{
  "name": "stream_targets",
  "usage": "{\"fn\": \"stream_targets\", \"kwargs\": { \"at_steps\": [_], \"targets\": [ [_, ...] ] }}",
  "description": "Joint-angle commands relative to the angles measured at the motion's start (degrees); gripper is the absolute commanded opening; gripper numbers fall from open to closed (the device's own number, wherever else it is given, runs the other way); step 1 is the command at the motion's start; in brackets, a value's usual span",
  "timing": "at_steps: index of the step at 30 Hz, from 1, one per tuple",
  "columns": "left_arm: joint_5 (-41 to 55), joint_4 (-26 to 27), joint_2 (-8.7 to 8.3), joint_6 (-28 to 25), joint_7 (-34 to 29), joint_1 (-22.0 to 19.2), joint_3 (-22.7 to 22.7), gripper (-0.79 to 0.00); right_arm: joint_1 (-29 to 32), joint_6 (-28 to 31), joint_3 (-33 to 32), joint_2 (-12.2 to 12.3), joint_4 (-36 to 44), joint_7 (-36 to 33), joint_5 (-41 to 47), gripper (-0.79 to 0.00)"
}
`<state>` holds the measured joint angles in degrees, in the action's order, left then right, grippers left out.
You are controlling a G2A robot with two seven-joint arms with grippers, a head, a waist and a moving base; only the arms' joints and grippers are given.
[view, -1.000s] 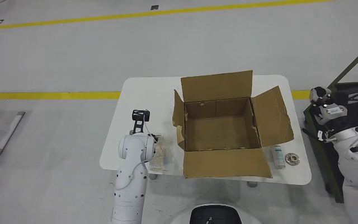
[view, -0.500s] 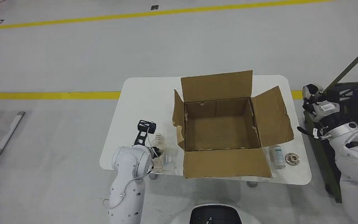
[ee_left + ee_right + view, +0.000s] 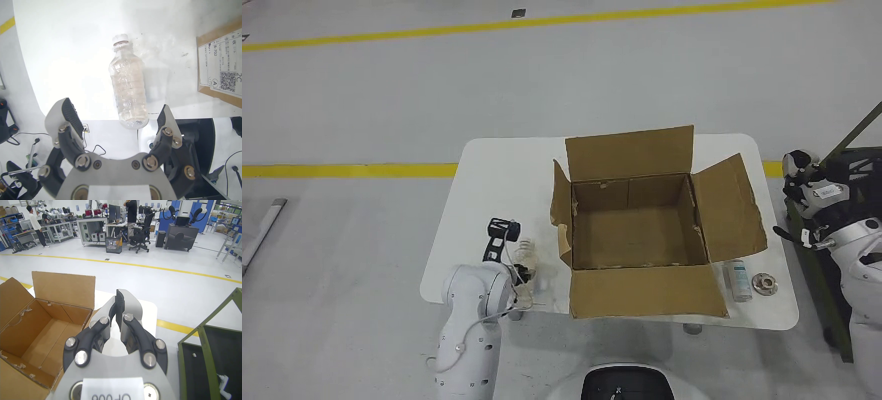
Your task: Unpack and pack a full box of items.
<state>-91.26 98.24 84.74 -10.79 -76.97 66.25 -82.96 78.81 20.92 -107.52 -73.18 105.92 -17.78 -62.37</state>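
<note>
Three things lie out on the table (image 3: 502, 165) around the cardboard box (image 3: 640, 225), whose flaps stand open and whose inside is bare. A clear plastic bottle (image 3: 128, 85) lies on its side at the box's left, near the table's front edge. A small white container (image 3: 738, 280) lies at the box's front right, with a round ring (image 3: 763, 284) just beside it. So the unpacking looks finished, and the packing seems not yet begun. The left claw (image 3: 116, 107) hangs over the bottle's base, spread wide with nothing in it, apparently lined up to take the bottle first. The right claw (image 3: 117, 302) sits off the table's right end, pinched together and empty. By this reading, all three items have yet to go back in.
</note>
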Motion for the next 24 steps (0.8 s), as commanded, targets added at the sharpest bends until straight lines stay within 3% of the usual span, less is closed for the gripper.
{"fn": "stream_targets", "kwargs": {
  "at_steps": [1, 7, 14, 15, 16, 17, 18, 24],
  "targets": [
    [2.05, -0.69, -0.03, -0.59, -0.9, -0.15, -0.05, 0.0, 0.0, 0.0, 0.0, 0.0, 0.0, 0.0, 0.0, -0.785],
    [4.44, -4.24, -0.22, -0.62, -2.65, -1.71, 0.02, 0.0, 0.0, 0.0, 0.0, 0.0, 0.0, 0.0, 0.0, -0.785],
    [4.78, -12.25, -0.33, 1.8, -1.38, -4.57, 0.72, 0.0, 0.0, 0.0, 0.0, 0.0, 0.0, 0.0, 0.0, -0.785],
    [4.78, -13.17, -0.36, 1.97, -1.24, -5.09, 0.79, -0.117, 0.0, 0.0, 0.0, 0.0, 0.0, 0.0, 0.0, -0.785],
    [4.68, -14.07, -0.41, 1.8, -1.28, -5.48, 0.93, -0.172, 0.0, 0.0, 0.0, 0.0, 0.0, 0.0, 0.0, -0.785],
    [4.71, -14.69, -0.45, 1.78, -1.18, -5.82, 0.96, -0.413, 0.0, 0.0, 0.0, 0.0, 0.0, 0.0, 0.0, -0.785],
    [4.77, -15.22, -0.49, 1.91, -1.01, -6.1, 0.94, -0.471, 0.0, 0.0, 0.0, 0.0, 0.0, 0.0, 0.0, -0.785],
    [5.48, -17.86, -0.7, 1.84, -0.85, -7.11, 1.34, -0.545, 0.0, 0.0, 0.0, 0.0, 0.0, 0.0, 0.0, -0.785]
  ]
}}
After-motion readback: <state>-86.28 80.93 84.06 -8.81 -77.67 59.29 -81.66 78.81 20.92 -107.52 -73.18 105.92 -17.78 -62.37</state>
